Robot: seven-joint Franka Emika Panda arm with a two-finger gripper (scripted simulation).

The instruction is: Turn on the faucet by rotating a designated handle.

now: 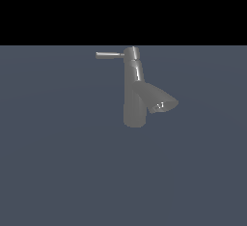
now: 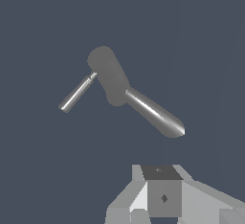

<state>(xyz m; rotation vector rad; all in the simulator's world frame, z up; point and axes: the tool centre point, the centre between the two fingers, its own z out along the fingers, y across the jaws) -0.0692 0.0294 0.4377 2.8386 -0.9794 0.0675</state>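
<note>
Faucet [image 1: 134,99]: one, standing alone on the flat grey floor [image 1: 58,172].
Handle [image 1: 109,55]: one thin rod, pointing to 9 o'clock from the top cap in the exterior view.
Spout [image 1: 161,100]: one, flaring toward 4 o'clock.
Gripper [image 2: 160,196]: one, well apart from the faucet; whether its jaws are parted or closed cannot be told.
Risk: the approach could meet the wide spout or body instead of the slim rod, or slide off its smooth tip.

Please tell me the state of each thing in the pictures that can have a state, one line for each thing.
faucet: standing upright on the flat grey surface, nothing touching it; no water is visible at the spout.
handle: sticking out sideways from the top cap, toward the exterior view's left, untouched.
gripper: only partly visible in the wrist view, away from the faucet; whether open or shut cannot be told.
</note>
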